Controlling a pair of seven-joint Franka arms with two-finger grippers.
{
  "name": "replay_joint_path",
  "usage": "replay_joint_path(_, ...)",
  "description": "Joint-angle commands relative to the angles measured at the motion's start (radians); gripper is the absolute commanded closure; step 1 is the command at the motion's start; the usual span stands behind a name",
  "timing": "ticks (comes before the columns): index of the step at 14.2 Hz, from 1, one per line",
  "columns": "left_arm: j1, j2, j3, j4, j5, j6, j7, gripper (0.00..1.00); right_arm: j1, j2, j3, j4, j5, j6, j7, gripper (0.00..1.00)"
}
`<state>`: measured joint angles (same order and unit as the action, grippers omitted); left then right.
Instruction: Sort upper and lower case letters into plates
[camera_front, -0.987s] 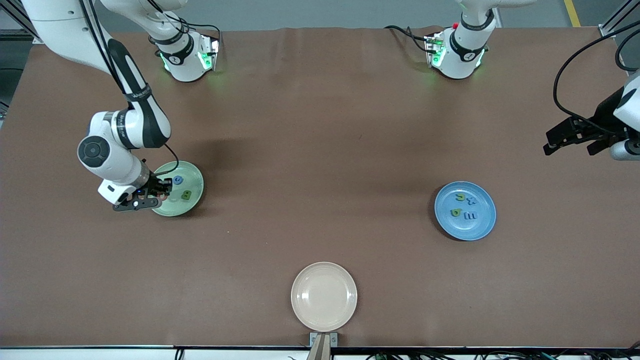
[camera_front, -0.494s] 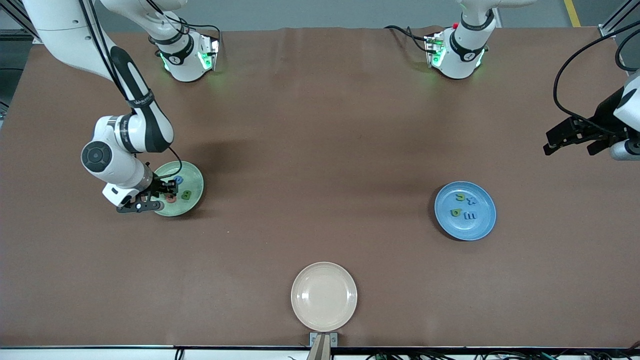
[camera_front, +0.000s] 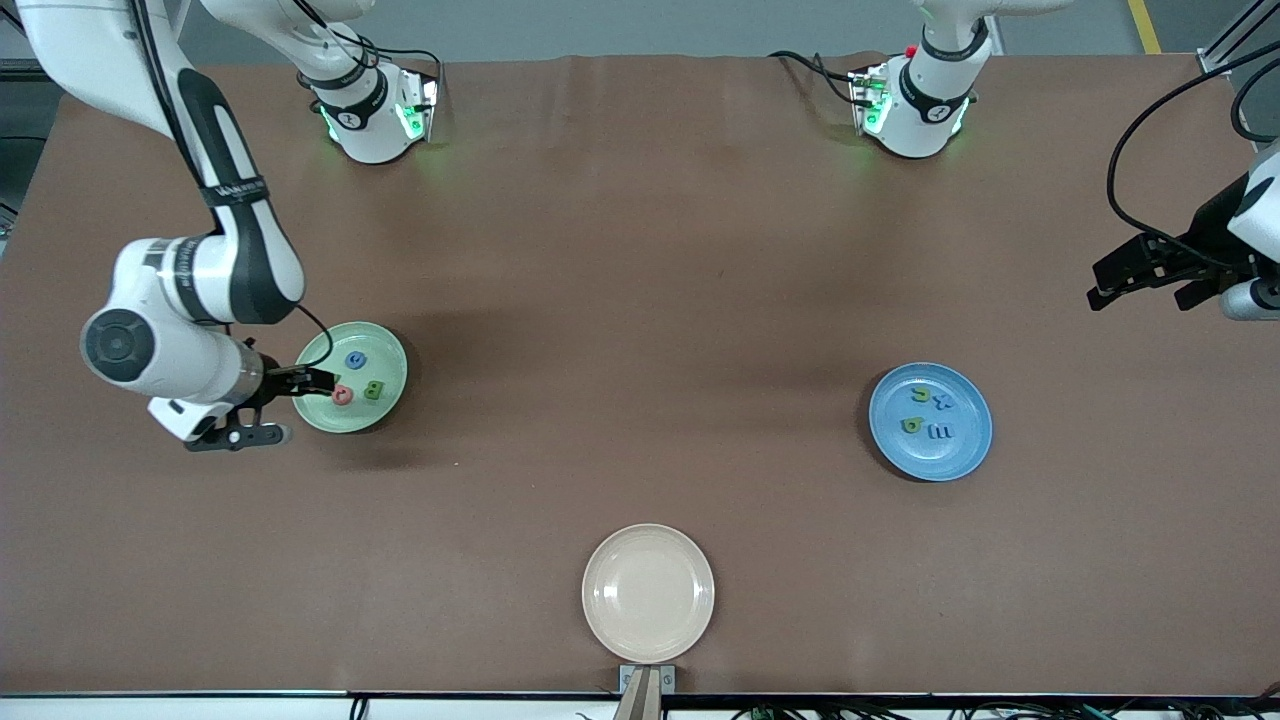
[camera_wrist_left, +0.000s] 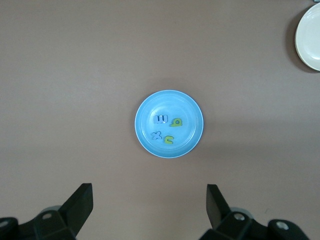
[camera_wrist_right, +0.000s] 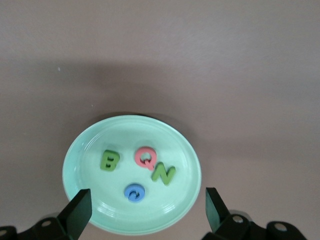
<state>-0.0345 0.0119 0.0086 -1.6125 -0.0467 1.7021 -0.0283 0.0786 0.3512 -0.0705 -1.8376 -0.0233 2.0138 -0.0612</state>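
Note:
The pale green plate (camera_front: 322, 414) lies toward the right arm's end of the table. It holds a blue letter (camera_front: 355, 360), a red Q (camera_front: 342, 395) and a green B (camera_front: 373, 390). In the right wrist view the plate (camera_wrist_right: 177, 142) also shows a green N (camera_wrist_right: 163, 174). My right gripper (camera_front: 305, 383) hangs open and empty over the plate's edge, as the right wrist view (camera_wrist_right: 145, 210) shows. The blue plate (camera_front: 962, 455) holds two green and two blue letters. My left gripper (camera_front: 1140, 275) waits open in the air at the left arm's end, with the blue plate (camera_wrist_left: 145, 137) in its view.
An empty beige plate (camera_front: 648, 593) lies at the table edge nearest the front camera, midway between the arms. It shows in a corner of the left wrist view (camera_wrist_left: 310, 35). Brown tabletop spreads between the plates.
My right gripper has let go of the red Q in the green plate, then risen and drawn back toward the right arm's end. The left arm has not moved.

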Motion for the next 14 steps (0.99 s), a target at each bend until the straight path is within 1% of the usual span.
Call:
replay_joint_path(1, 0.007, -0.023, -0.001, -0.007, -0.009, -0.004, -0.010, 0.00, -0.040, -0.032, 0.000, 0.134, -0.001, -0.176, 0.012, 0.00)
replay_joint_path(3, 0.007, -0.026, 0.002, -0.007, -0.007, -0.006, -0.010, 0.00, -0.069, -0.055, 0.000, 0.216, -0.001, -0.271, 0.012, 0.00)
replay_joint_path(5, 0.005, -0.024, -0.001, -0.006, -0.001, -0.006, -0.008, 0.00, -0.091, -0.057, 0.000, 0.291, 0.005, -0.367, 0.015, 0.00)
replay_joint_path(7, 0.005, -0.026, -0.004, -0.004, 0.021, -0.007, -0.005, 0.00, -0.112, -0.057, 0.003, 0.331, 0.014, -0.414, 0.017, 0.00)
replay_joint_path(10, 0.005, -0.023, -0.002, 0.008, 0.022, -0.007, 0.007, 0.00, -0.103, -0.043, 0.006, 0.405, -0.004, -0.454, 0.012, 0.00)
replay_joint_path(14, 0.002, -0.023, -0.004, 0.025, 0.022, -0.007, -0.002, 0.00, -0.114, -0.041, 0.003, 0.432, 0.003, -0.455, 0.009, 0.00)
